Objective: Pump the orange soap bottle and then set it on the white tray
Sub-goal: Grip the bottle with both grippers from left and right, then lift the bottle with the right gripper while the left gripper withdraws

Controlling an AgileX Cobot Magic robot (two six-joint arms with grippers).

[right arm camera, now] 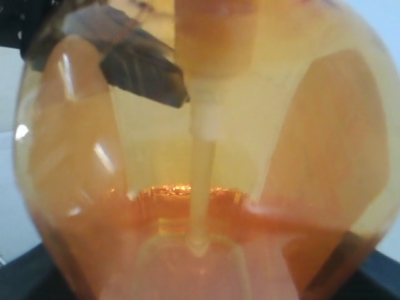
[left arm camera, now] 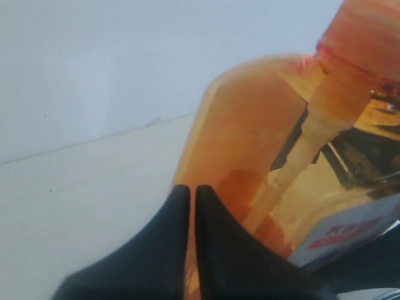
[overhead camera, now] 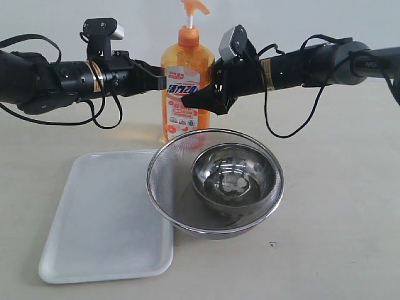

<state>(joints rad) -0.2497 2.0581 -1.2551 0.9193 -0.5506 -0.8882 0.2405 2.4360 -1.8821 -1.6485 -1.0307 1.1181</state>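
The orange soap bottle [overhead camera: 185,69] stands upright on the table behind the strainer, with its pump head [overhead camera: 194,7] raised. My right gripper [overhead camera: 200,99] reaches in from the right and is shut on the bottle's body at label height. In the right wrist view the bottle [right arm camera: 200,156] fills the frame between the dark fingers [right arm camera: 25,278] of the right gripper [right arm camera: 200,278]. My left gripper [overhead camera: 161,81] is shut with nothing in it, its tips against the bottle's left side. Those tips [left arm camera: 187,189] lie close against the orange wall [left arm camera: 250,137]. The white tray [overhead camera: 94,225] lies flat at the front left.
A round metal mesh strainer [overhead camera: 164,194] sits in front of the bottle with a steel bowl [overhead camera: 234,178] inside it; its rim overlaps the tray's right edge. Bare tabletop [overhead camera: 344,219] spreads to the right.
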